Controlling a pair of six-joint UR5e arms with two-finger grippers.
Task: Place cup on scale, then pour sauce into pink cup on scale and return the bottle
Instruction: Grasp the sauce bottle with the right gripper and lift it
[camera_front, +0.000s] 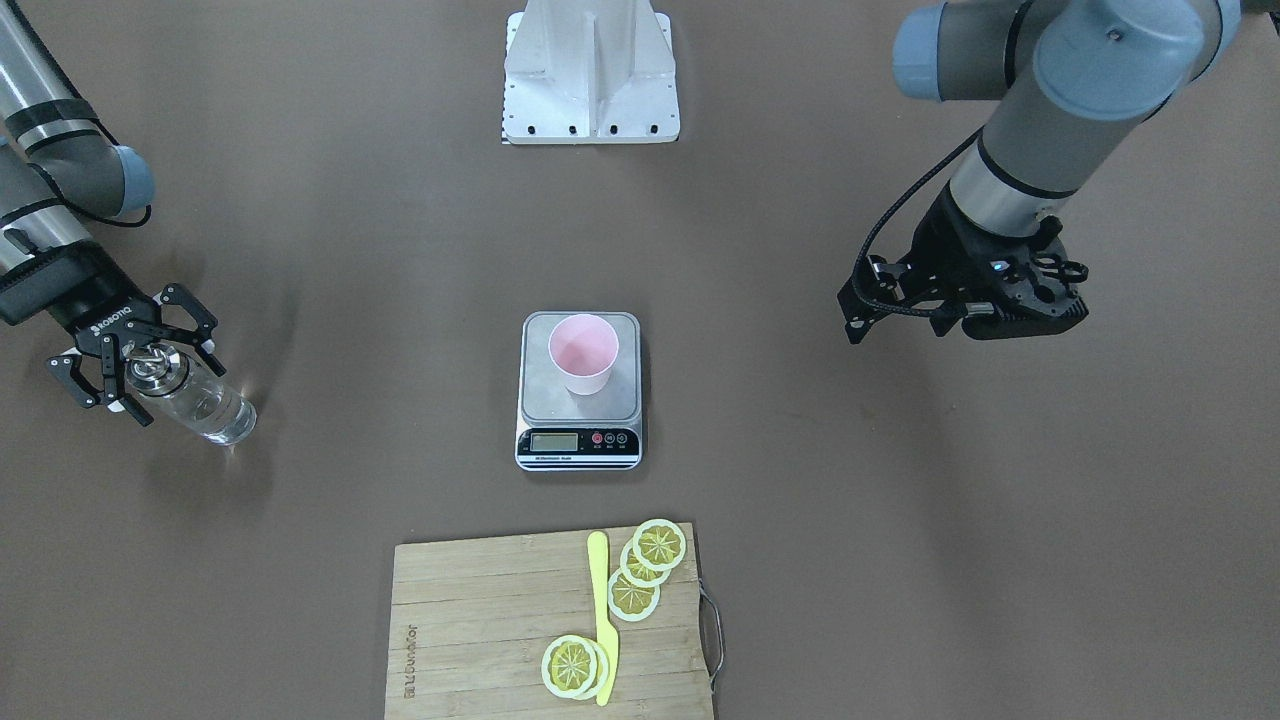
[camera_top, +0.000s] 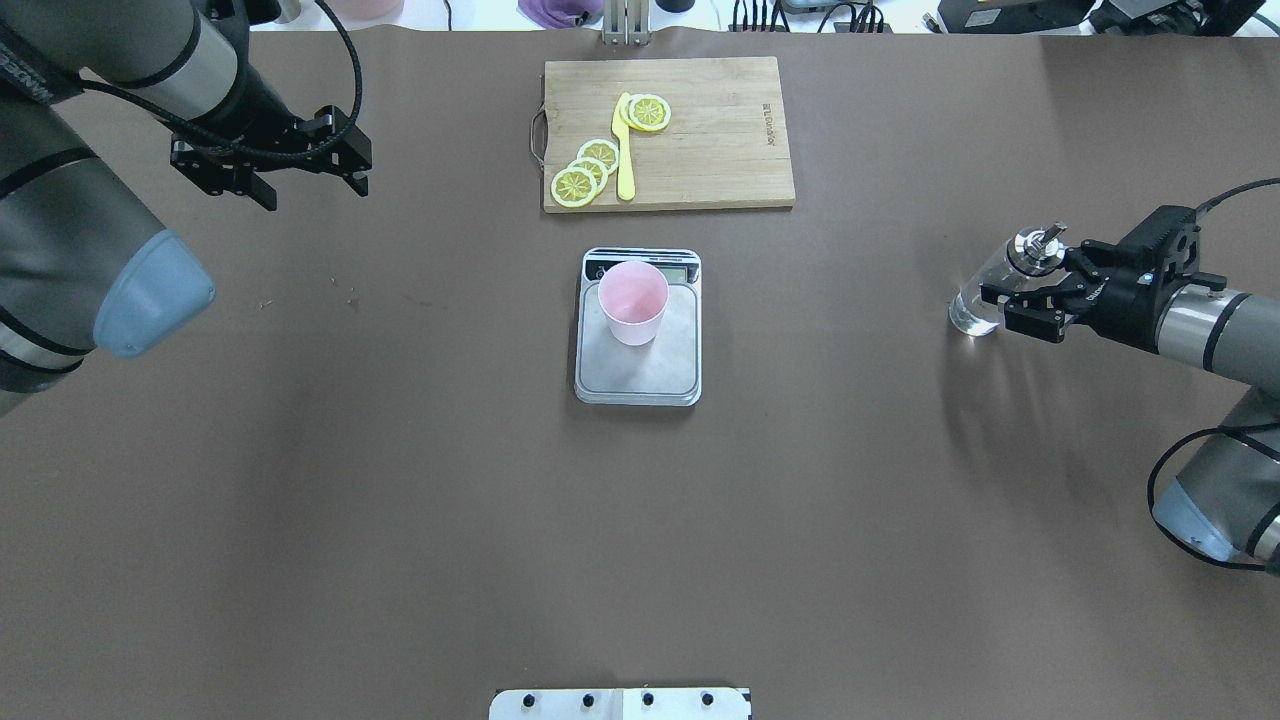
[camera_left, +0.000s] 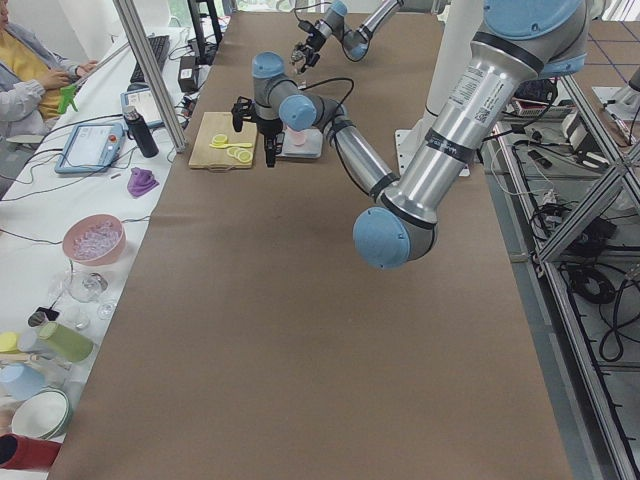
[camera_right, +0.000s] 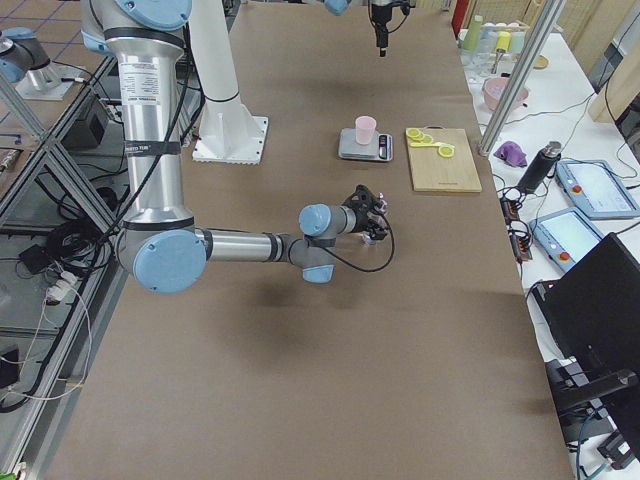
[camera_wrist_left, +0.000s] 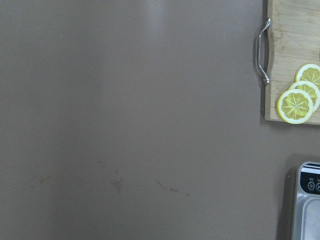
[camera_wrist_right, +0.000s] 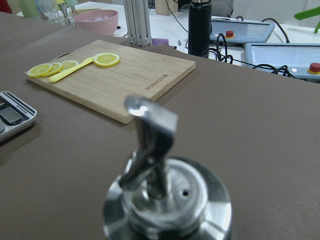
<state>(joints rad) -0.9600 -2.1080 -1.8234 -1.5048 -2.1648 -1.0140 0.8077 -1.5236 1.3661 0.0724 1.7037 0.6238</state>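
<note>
The pale pink cup (camera_front: 583, 352) stands upright on the steel platform of the scale (camera_front: 545, 400) at the table's middle; the overhead view shows the cup (camera_top: 633, 300) toward the display end of the scale (camera_top: 680, 360). The clear glass bottle (camera_front: 205, 405) holding colourless sauce stands on the table far out on my right side. My right gripper (camera_front: 175, 387) is open, its fingers on either side of the bottle just below the metal pourer cap (camera_wrist_right: 167, 200). Away from the scale on my left side, the left gripper (camera_top: 315, 190) hangs open and empty above bare table.
A wooden cutting board (camera_front: 480, 620) with lemon slices (camera_front: 658, 545) and a yellow knife (camera_front: 603, 620) lies beyond the scale. The robot's white base plate (camera_front: 590, 70) is at the near edge. A person sits at the cluttered side bench (camera_left: 95, 150).
</note>
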